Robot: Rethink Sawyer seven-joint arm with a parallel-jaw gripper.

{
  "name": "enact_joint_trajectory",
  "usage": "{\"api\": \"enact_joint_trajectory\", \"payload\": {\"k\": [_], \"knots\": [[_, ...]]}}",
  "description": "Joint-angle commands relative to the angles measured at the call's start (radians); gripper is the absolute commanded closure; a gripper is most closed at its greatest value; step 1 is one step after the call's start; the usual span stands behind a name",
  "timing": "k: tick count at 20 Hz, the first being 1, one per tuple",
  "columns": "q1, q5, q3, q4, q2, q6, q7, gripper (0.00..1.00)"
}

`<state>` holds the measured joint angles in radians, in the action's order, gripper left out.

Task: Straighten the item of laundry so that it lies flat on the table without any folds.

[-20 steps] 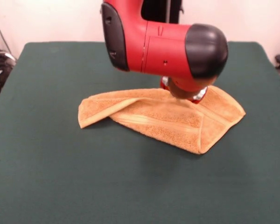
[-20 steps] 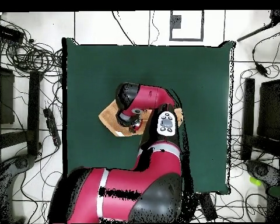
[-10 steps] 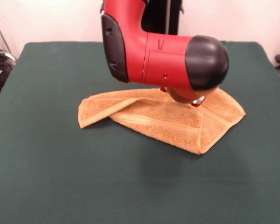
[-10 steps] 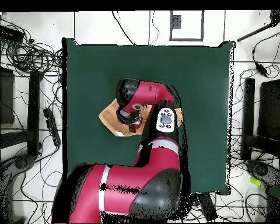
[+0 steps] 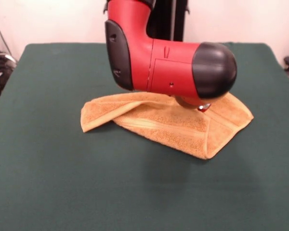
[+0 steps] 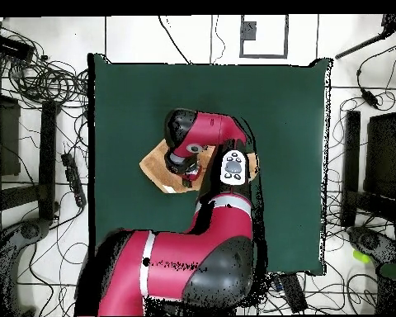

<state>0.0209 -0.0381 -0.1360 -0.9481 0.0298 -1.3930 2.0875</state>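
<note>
**Arm hovers over a towel that is still folded**

The table, draped in dark green cloth, fills nearly the whole front view, and the red and black arm hangs over its middle, coming down from the top of the frame. Over the past second the arm hovers: its wrist stays above the cloth near the right of centre, with only a sliver of the gripper peeking out beneath the black end cap. Whether its fingers are apart or together cannot be told, since the arm's bulk covers them in the front view and they show only small from above; nothing appears to hang from it.

The towel lies at the centre of the frame, slightly right of the middle, and has not shifted meanwhile. It is not flat: a long fold runs from its left tip toward the middle, with the upper layer doubled over the lower, and the right corner is turned back on itself along a stripe band. In the overhead view only its tan left part shows at centre left, and a small piece further right, poking out from under the arm.

The hovering seems to leave the cloth no straighter than before, so the task looks barely begun; both folds remain to be opened
</note>
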Motion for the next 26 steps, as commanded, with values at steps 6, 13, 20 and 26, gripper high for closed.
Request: {"api": "enact_joint_trajectory", "payload": {"k": [6,13,20,26], "knots": [[-0.069,0.13,-0.005,-0.13,-0.068,0.81,0.291,1.0],[-0.09,0.115,-0.045,-0.093,-0.08,0.813,0.302,1.0],[-0.094,0.099,-0.054,-0.087,-0.09,0.819,0.285,1.0],[-0.088,0.079,-0.052,-0.095,-0.072,0.796,0.292,1.0]]}}
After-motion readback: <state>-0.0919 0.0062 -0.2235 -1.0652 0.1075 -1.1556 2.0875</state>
